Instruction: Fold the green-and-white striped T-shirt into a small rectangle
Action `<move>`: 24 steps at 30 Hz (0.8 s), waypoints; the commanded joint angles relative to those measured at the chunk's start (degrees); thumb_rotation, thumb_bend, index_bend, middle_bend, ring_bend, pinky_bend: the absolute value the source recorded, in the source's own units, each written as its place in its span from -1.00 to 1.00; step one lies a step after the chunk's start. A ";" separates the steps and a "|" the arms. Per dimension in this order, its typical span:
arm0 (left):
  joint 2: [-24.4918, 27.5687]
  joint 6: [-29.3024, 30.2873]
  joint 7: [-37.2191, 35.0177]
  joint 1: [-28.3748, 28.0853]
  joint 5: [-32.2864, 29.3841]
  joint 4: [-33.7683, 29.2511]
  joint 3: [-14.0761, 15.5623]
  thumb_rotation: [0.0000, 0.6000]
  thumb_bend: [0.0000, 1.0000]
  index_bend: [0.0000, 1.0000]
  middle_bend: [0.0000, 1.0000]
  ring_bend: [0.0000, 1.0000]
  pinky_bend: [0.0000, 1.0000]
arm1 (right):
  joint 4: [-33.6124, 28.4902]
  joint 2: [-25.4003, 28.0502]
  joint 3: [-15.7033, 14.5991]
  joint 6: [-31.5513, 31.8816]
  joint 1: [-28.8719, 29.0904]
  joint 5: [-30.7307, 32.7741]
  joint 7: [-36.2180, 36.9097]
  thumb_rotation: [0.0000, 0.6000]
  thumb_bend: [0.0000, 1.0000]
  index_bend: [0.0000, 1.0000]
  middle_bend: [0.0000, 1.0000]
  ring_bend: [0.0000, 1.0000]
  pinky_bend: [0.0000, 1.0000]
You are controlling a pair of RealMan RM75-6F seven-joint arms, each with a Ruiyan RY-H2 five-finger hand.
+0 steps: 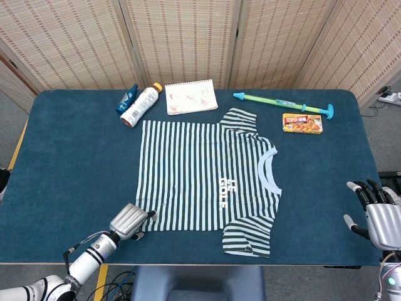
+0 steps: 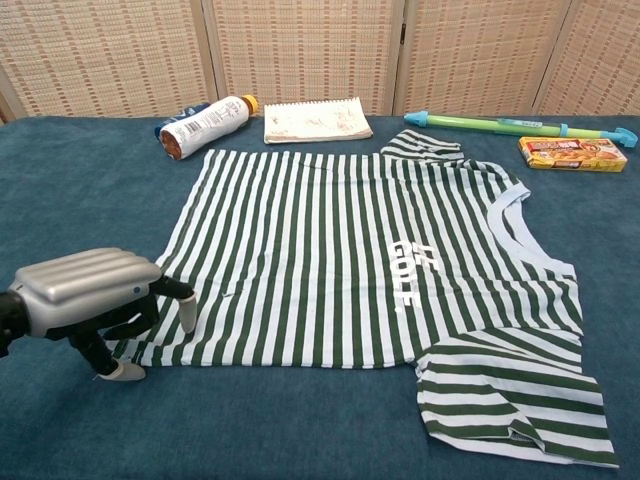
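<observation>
Backdrop: woven folding screens [image 1: 188, 37] stand behind a worktop [image 1: 69, 163] covered in dark blue cloth.
Left robot hand [image 2: 95, 300]: at the near left corner of the green-and-white striped T-shirt [image 1: 200, 179]; fingers [image 2: 186, 305] curled down over the hem corner, one fingertip on the blue cloth just outside it. Contact with the fabric is visible; a firm pinch cannot be confirmed.
Right robot hand [image 1: 376, 213]: over the worktop's right edge, well apart from the shirt; fingers spread apart, holding nothing.
Shirt position: flat at the worktop centre, collar to the robot's right, hem to its left; white lettering faces up. Near sleeve lies smoothed out; far sleeve is bunched.
Far edge, left: white bottle [image 1: 141, 105] with orange cap, lying on its side, with a blue bottle [image 1: 126, 98] just beside it.
Far edge, centre: spiral notepad [image 1: 191, 96], just beyond the shirt.
Far edge, right: green-and-blue water pump toy [image 1: 283, 104]; a yellow food box [image 1: 302, 123] lies near it.
</observation>
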 commanded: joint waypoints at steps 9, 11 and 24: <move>-1.08 0.73 0.50 -0.51 -1.15 0.58 -0.29 1.00 -0.55 -0.11 0.83 0.73 1.00 | 0.36 -0.09 0.01 0.02 -0.16 0.18 0.36 1.00 -0.51 -0.67 -0.60 -0.72 -0.56; -1.38 0.78 0.68 -0.61 -1.37 0.84 -0.28 1.00 -0.55 -0.10 0.84 0.73 1.00 | 0.42 -0.12 -0.01 0.01 -0.20 0.23 0.40 1.00 -0.51 -0.67 -0.60 -0.71 -0.56; -1.91 1.86 -0.78 -1.07 -0.56 1.47 0.16 1.00 -0.36 -0.04 0.85 0.73 1.00 | 0.53 -0.20 -0.05 -0.22 -0.17 0.20 0.48 1.00 -0.51 -0.67 -0.59 -0.71 -0.56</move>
